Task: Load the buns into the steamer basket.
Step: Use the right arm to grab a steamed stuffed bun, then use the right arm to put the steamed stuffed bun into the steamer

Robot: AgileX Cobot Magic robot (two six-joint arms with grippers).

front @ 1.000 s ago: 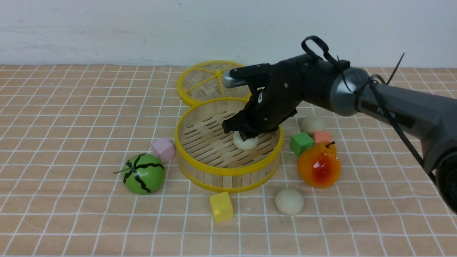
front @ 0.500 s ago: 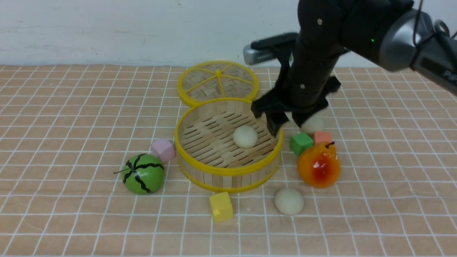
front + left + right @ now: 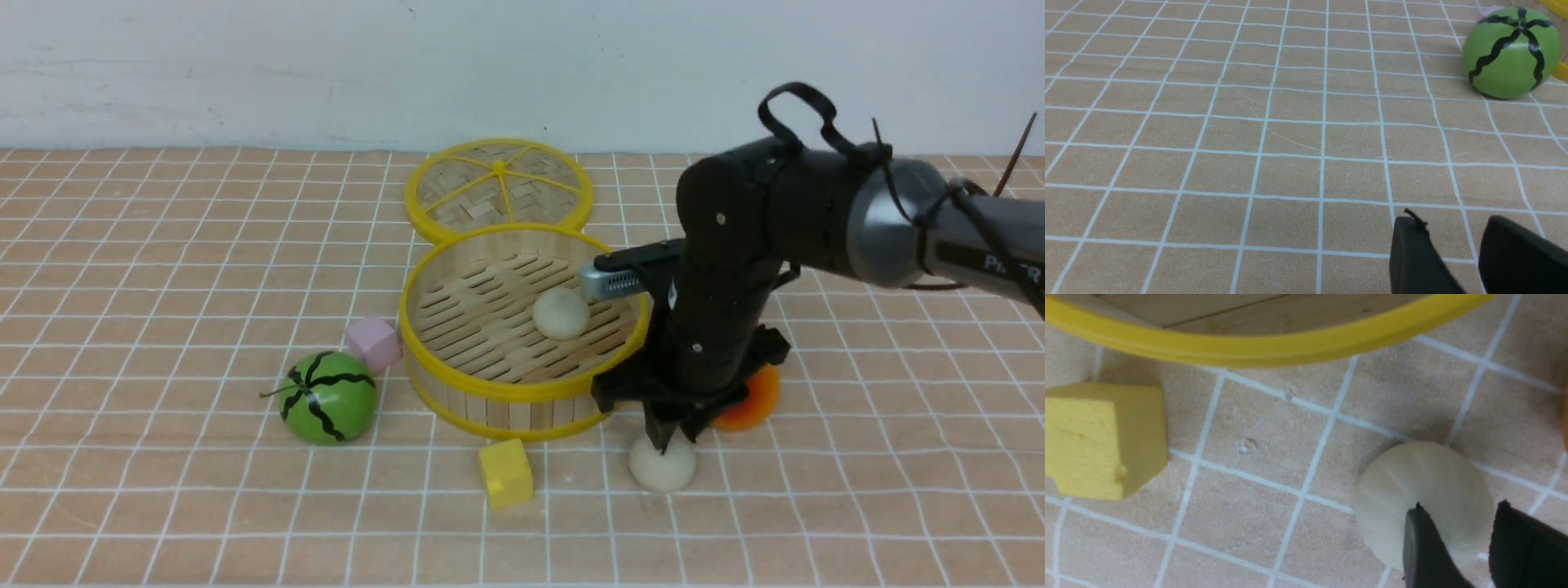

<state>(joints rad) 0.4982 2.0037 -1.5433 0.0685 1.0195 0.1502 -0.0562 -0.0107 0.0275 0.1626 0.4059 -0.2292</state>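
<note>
Right gripper (image 3: 663, 439): black, pointing straight down near the tabletop's (image 3: 163, 286) front edge, its tips on top of the loose bun (image 3: 662, 469). The jaws stood part-way apart with a narrow gap. Whether they pinched the bun could not be told.
Loose bun: a smooth off-white dough ball, resting on the tan, white-gridded tabletop just outside the front wall of the steamer basket (image 3: 506, 394).
Steamer basket: round, bamboo-slatted, yellow-rimmed, mid-table. A second bun (image 3: 560, 314), also off-white, lay on its slatted floor, right of centre.
Around: a yellow foam cube (image 3: 505, 472) sat near the loose bun, on its left. A flat woven lid (image 3: 498, 189) with yellow spokes met the basket's far rim. A pink cube (image 3: 373, 343) was just beside its left wall, with a green striped melon ball (image 3: 328, 398) in front of that.
In the way: the right arm (image 3: 735, 269) covered most of an orange pear (image 3: 755, 404) and the tabletop right of the basket.
Right wrist view only: two black fingers (image 3: 1425, 547) overlapped the loose bun, and bun surface showed in the gap.
Left wrist view only: the left gripper (image 3: 1449, 222), jaws slightly apart and empty, was well apart from the melon ball.
</note>
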